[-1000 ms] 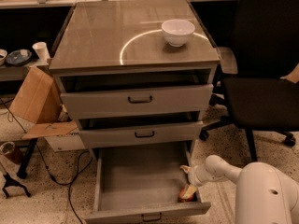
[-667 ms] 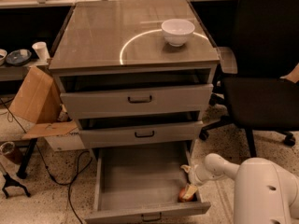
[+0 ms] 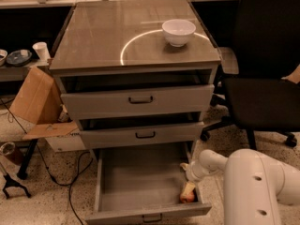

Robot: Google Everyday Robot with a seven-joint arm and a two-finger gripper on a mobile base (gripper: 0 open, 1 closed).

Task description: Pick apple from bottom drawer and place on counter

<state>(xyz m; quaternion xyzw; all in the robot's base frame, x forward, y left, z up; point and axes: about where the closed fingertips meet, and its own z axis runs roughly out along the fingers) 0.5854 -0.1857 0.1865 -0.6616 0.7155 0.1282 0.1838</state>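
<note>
The bottom drawer (image 3: 126,186) is pulled fully out, showing its plain grey floor. The apple (image 3: 187,197), small and reddish-orange, lies in the drawer's front right corner. My gripper (image 3: 188,190) reaches down into that corner from the white arm on the right and is right at the apple, on its upper side. The counter (image 3: 117,36) is the glossy grey-brown cabinet top with a white ring of light.
A white bowl (image 3: 178,32) stands on the counter's right side. Two upper drawer fronts (image 3: 138,100) sit slightly open. A black office chair (image 3: 262,69) stands to the right. A cardboard box (image 3: 37,100) and cables lie on the floor at left.
The arm has shifted very slightly; the gripper stays at the apple in the drawer's front right corner.
</note>
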